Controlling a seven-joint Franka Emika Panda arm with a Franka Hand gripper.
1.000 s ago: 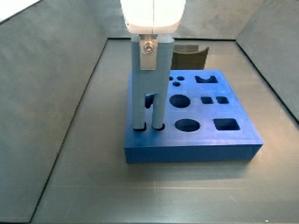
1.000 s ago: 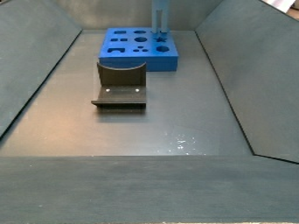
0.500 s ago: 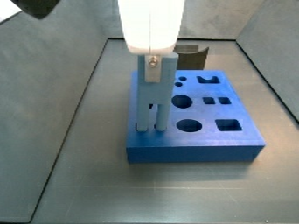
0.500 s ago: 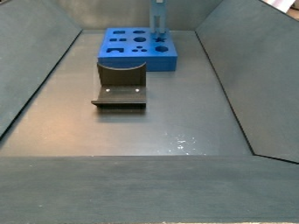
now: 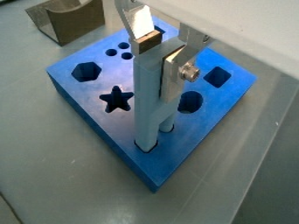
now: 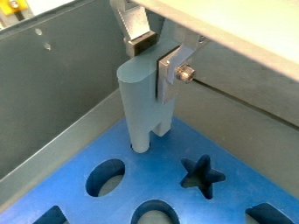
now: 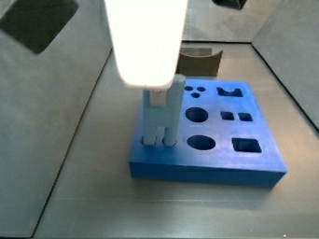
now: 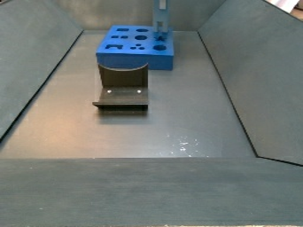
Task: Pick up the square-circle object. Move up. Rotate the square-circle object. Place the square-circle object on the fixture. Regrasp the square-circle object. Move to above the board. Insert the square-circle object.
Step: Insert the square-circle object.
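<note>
Your gripper [image 5: 156,52] hangs vertical over the board [image 5: 87,96], clamping the pale, upright square-circle object [image 5: 149,105], whose lower end touches the board.

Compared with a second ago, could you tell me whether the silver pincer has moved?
Yes. The pincer, gripping the pale blue-grey peg, has come down: in a side view its white body now ends below the dark fixture, over the blue board.

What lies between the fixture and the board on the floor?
Nothing: in a wrist view a strip of bare floor separates the fixture from the board. The claw holds the square-circle object at the board's far edge.
</note>
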